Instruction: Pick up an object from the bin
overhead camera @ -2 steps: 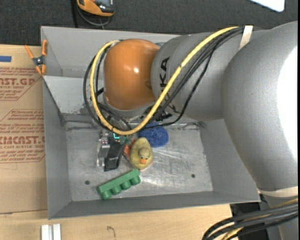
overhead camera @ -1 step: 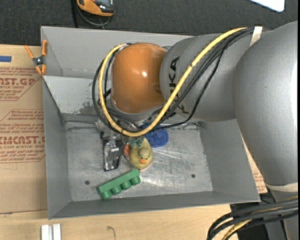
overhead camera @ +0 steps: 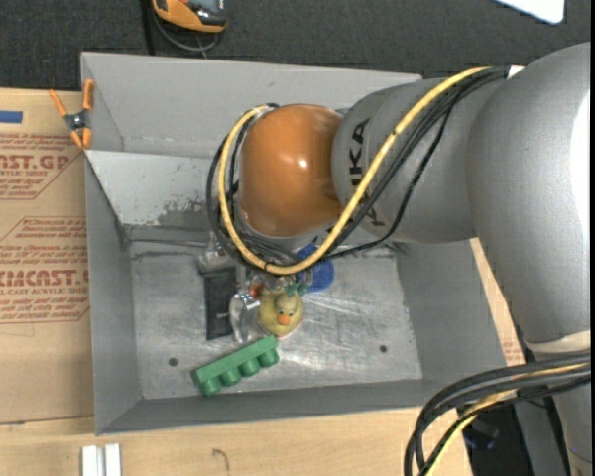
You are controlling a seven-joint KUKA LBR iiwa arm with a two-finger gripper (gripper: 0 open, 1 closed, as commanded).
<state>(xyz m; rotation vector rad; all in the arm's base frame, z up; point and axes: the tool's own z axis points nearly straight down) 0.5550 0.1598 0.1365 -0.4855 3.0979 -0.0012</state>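
Leaving bin floor [overhead camera: 377,325] bare at right and far left; blocking the middle with arm [overhead camera: 397,186], yellow duck [overhead camera: 281,312], green block [overhead camera: 236,363].

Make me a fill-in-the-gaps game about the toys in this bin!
1. The yellow toy beside the gripper is a ____.
2. The long brick with studs is coloured ____.
3. The bin is coloured ____.
Missing words: duck; green; grey.

A green studded brick [overhead camera: 236,365] lies flat, apart from a half-hidden blue thing [overhead camera: 319,278] farther back.
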